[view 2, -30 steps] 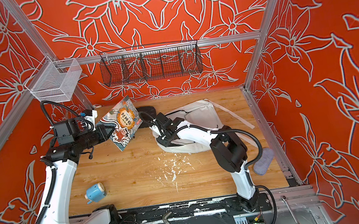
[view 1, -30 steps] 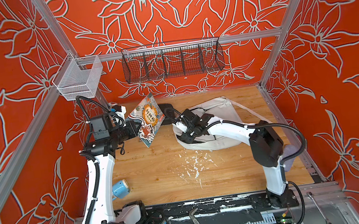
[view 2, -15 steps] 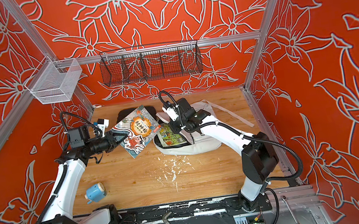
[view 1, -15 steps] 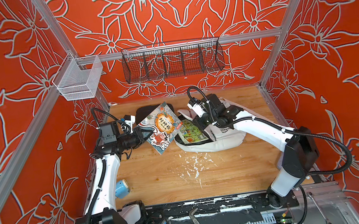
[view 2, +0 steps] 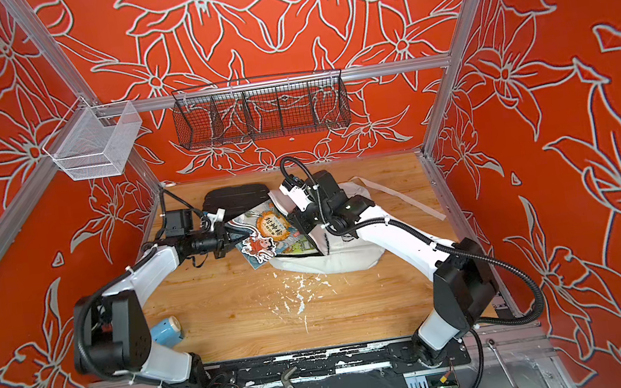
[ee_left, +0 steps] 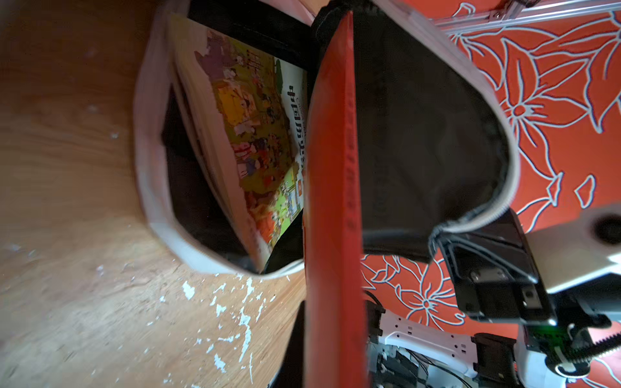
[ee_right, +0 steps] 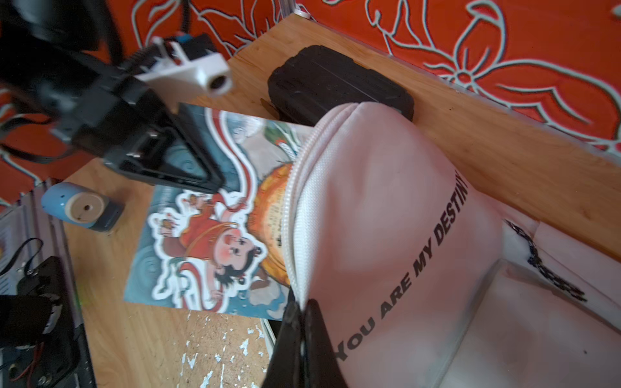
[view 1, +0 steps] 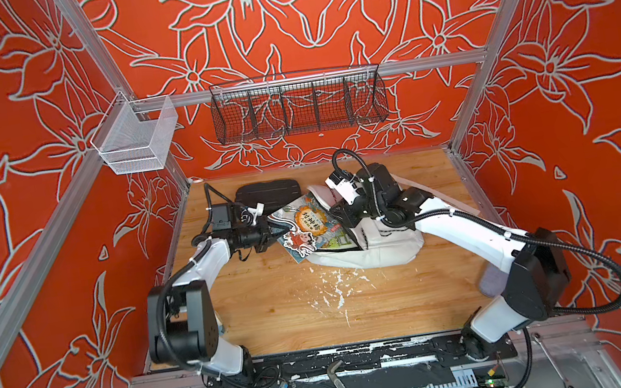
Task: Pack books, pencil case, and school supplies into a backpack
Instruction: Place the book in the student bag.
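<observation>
- Blue paperback with waves and orange cartoon figure [view 1: 303, 232]: long axis runs from the left gripper [view 1: 279, 230] into the mouth of the white fabric backpack [view 1: 384, 243]. Title end inside, figure end outside.
- Left gripper: fingers clamped on the book's outer edge.
- Right gripper [ee_right: 300, 306]: fingers pinched on the backpack's zip rim.
- Green-and-yellow paperback [ee_left: 257, 134]: inside the backpack.
- Light-blue barrel-shaped sharpener [view 2: 165, 333]: on the wooden tabletop [view 1: 276, 311], beside the left arm's base.

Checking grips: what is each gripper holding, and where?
The left gripper pinches the blue paperback book with orange cartoon figure at its outer corner; the right gripper pinches the white fabric backpack at the zipper rim of its opening.
</observation>
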Controlling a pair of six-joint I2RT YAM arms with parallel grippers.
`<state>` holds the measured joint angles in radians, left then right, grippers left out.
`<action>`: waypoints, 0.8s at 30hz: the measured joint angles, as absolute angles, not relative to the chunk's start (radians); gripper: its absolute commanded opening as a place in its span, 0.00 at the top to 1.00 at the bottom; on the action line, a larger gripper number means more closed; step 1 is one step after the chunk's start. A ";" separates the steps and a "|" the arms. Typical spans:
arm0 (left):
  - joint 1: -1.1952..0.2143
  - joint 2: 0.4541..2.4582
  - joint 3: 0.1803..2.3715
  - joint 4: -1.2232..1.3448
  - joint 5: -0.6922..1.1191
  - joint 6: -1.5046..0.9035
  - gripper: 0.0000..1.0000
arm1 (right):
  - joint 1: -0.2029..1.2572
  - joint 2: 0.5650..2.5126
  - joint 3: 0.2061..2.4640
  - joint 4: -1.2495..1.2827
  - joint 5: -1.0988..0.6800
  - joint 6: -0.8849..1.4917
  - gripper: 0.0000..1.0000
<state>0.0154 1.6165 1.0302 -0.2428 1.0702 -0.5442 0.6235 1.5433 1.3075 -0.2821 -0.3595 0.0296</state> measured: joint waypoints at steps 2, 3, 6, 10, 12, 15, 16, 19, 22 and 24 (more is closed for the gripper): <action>-0.029 1.698 1.102 -0.252 1.081 -0.530 1.00 | 0.625 1.531 1.293 -0.270 -0.398 0.027 1.00; -0.051 1.733 1.135 -0.255 1.084 -0.521 1.00 | 0.627 1.529 1.288 -0.263 -0.419 0.026 1.00; -0.104 1.810 1.208 -0.270 1.093 -0.493 1.00 | 0.633 1.529 1.271 -0.239 -0.466 0.020 1.00; -0.137 1.886 1.303 -0.398 1.110 -0.383 1.00 | 0.635 1.530 1.253 -0.233 -0.476 0.007 1.00; -0.140 1.904 1.325 -0.488 1.122 -0.295 1.00 | 0.634 1.531 1.253 -0.234 -0.465 0.000 1.00; -0.140 1.905 1.326 -0.633 1.142 -0.174 1.00 | 0.631 1.531 1.246 -0.224 -0.463 -0.005 1.00; -0.140 1.908 1.326 -0.672 1.147 -0.143 1.00 | 0.629 1.531 1.238 -0.212 -0.476 -0.006 1.00; -0.145 1.928 1.326 -0.705 1.158 -0.113 1.00 | 0.629 1.532 1.208 -0.168 -0.530 -0.007 1.00; -0.164 1.981 1.363 -0.714 1.163 -0.116 1.00 | 0.641 1.551 1.203 -0.149 -0.582 -0.014 1.00; -0.193 2.035 1.429 -0.731 1.156 -0.111 1.00 | 0.654 1.570 1.203 -0.144 -0.611 -0.018 1.00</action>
